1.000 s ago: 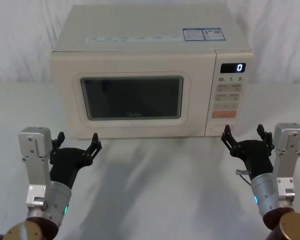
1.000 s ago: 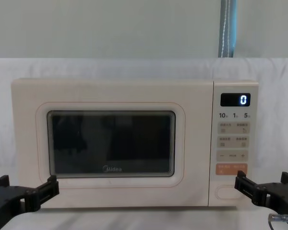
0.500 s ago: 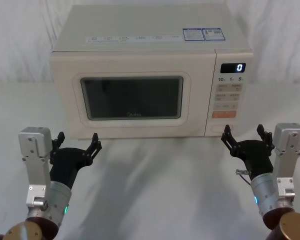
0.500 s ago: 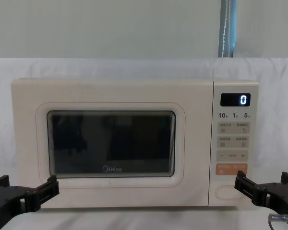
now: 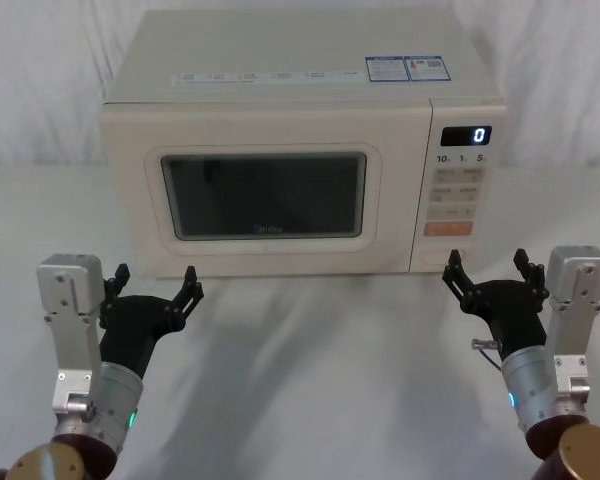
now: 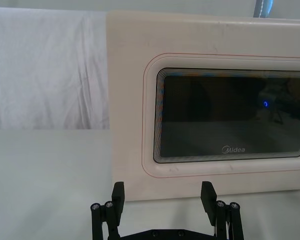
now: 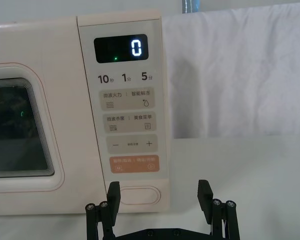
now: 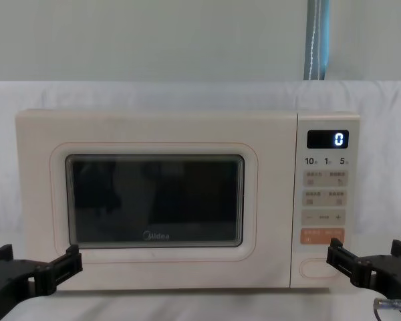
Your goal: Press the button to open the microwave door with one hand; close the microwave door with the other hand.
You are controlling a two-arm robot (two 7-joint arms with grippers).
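Observation:
The microwave door is closed, a cream panel with a dark window and a "Midea" logo. The button is a plain cream oval at the bottom of the control panel, under the orange key. My right gripper hovers open just in front of the panel's lower corner, a short way off the button and touching nothing. On the other side, my left gripper hangs open before the door's lower left corner, apart from it.
The microwave stands on a white-draped table with a white cloth backdrop behind. Its display reads 0. Bare cloth lies between the two arms in front of the oven.

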